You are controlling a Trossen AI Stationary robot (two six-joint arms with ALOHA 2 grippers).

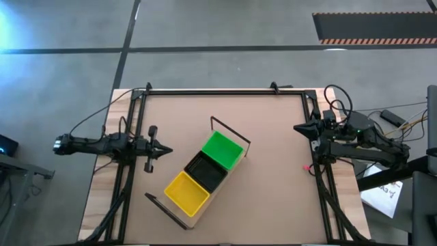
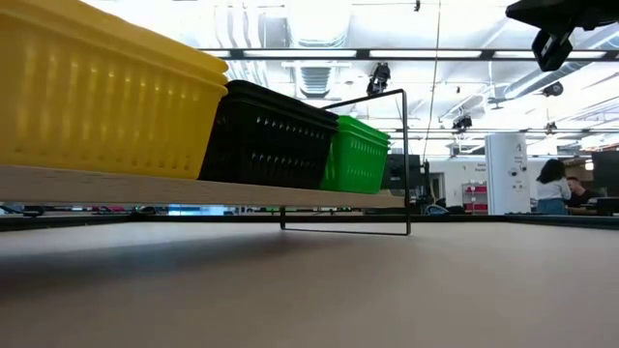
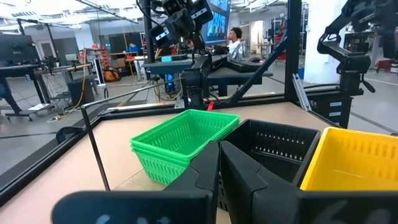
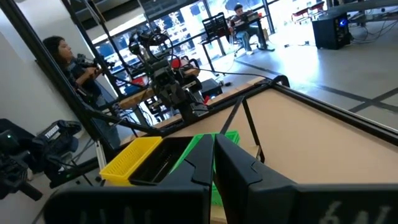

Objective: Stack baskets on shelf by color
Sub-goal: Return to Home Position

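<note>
Left gripper (image 1: pixel 164 151) sits at the table's left side, fingers pinched together, holding nothing, near the shelf (image 1: pixel 196 217) but not touching it. Shelf lies diagonally mid-table. On it, side by side: yellow baskets (image 1: pixel 186 190), black baskets (image 1: pixel 206 169), green baskets (image 1: pixel 222 150), each colour in its own spot. Right gripper (image 1: pixel 298 128) is at the right side, fingers together, empty, well apart from the shelf. Sorting looks done. Homing well means pulling each arm straight back, no sweep toward the baskets or the shelf's black end frames.
</note>
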